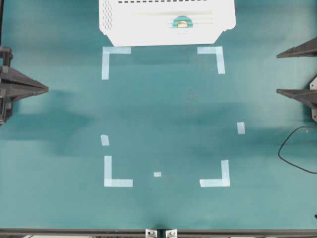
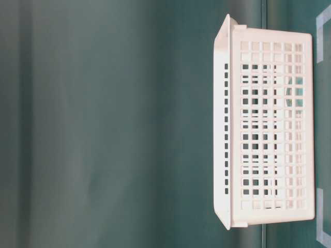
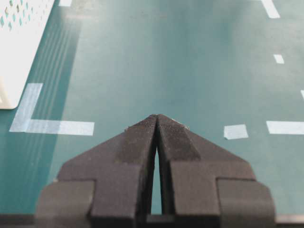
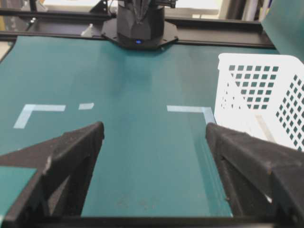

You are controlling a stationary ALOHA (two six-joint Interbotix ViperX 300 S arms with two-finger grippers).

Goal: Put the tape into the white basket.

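Inside the white basket (image 1: 148, 25), tape (image 1: 182, 22) lies well apart from both end effectors.

Overhead looks straight down; all views share white basket (image 1: 163, 22).

one tape (image 1: 182, 22), one white basket (image 1: 163, 22), two pincers.

**Matt counter, glossy plastic, grainy black fingers**

The counter (image 1: 163, 109) looks like a smooth, matt teal sheet with faint scuffs. The white basket (image 1: 148, 25) is hard, smooth plastic with a slight sheen, its walls pierced by square holes. The tape (image 1: 182, 22) shows a turquoise band around a pale core. The corner marks (image 1: 116, 176) are thin, flat, pale strips, matt. The left end effector (image 3: 156, 124) and right end effector (image 4: 154, 137) are black, with a rough, grainy, dull finish.
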